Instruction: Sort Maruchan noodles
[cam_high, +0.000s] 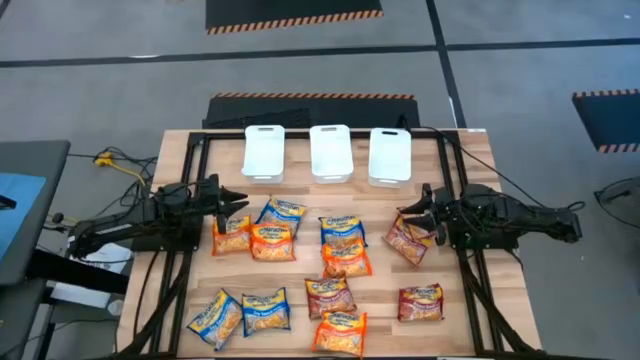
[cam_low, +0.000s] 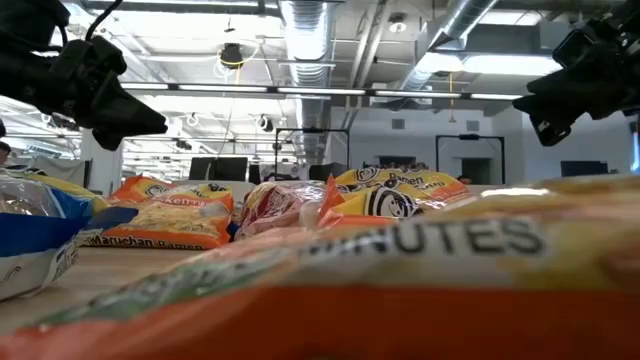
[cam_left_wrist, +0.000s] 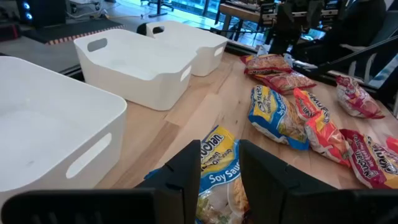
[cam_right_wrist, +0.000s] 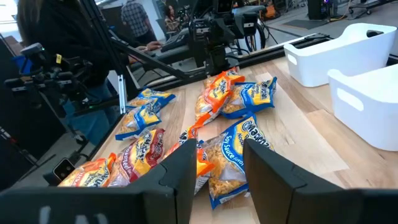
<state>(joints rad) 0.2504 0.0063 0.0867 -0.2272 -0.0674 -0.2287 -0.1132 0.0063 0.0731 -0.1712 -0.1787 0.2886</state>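
Several Maruchan noodles packets, dark red, blue and orange, lie flat and scattered on the wooden table (cam_high: 480, 250). My left gripper (cam_high: 240, 204) hangs open above the table's left side. Just ahead of its fingertips lies a blue packet (cam_high: 281, 212), which the left wrist view shows through the gap as the packet (cam_left_wrist: 219, 163). My right gripper (cam_high: 410, 213) hangs open over the right side, above a dark red packet (cam_high: 408, 240). Through its gap the right wrist view shows another blue packet (cam_right_wrist: 233, 155). In the low view both grippers, left (cam_low: 140, 118) and right (cam_low: 545, 118), hang well above the packets.
Three white bins (cam_high: 264, 152), (cam_high: 330, 152), (cam_high: 390, 155) stand in a row at the table's far edge. More packets lie near the front edge, an orange one (cam_high: 340, 332) among them. Bare wood shows between the bins and the packets. A black frame borders the table.
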